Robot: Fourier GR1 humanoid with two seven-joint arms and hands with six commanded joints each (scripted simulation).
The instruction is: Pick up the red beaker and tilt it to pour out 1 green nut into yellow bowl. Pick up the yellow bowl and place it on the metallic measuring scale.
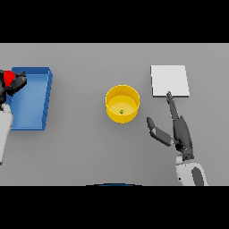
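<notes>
A yellow bowl [122, 103] stands at the table's middle with one small green nut [121, 112] on its floor. To its right lies the flat pale metallic scale [169, 81]. My right hand [180, 132] is open to the right of the bowl, its fingers straight toward the scale's near edge and its thumb spread toward the bowl, touching nothing. At the far left my left hand [13, 84] is shut on the red beaker [9, 78] over the blue bin; only the beaker's red top shows.
A blue rectangular bin [31, 99] lies along the table's left side under my left hand. Bare grey table surrounds the bowl and scale.
</notes>
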